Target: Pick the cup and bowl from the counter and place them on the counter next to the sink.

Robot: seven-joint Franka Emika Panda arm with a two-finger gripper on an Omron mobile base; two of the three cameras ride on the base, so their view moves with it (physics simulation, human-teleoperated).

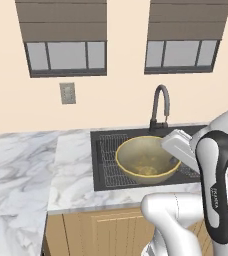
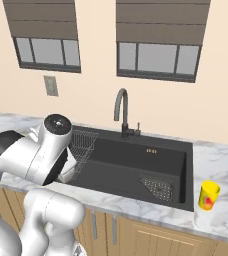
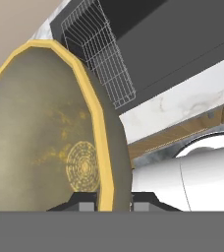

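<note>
The wide olive-tan bowl (image 1: 147, 159) hangs tilted over the black sink (image 1: 100, 172), held by its right rim. In the hand view my gripper (image 3: 114, 203) is shut on the bowl's (image 3: 40, 128) yellow rim, one fingertip on each side of the wall. The small yellow cup (image 2: 208, 195) with a red mark stands upright on the white marble counter (image 2: 221, 165) just right of the sink (image 2: 136, 160), apart from the gripper. In the right base view my arm hides the bowl.
A dark arched faucet (image 1: 160, 107) rises behind the basin. A wire rack (image 2: 81, 142) sits in the sink's left part, a drain strainer (image 2: 157, 187) at its front right. Marble counter (image 1: 71, 170) stretches left of the sink, with a wall behind.
</note>
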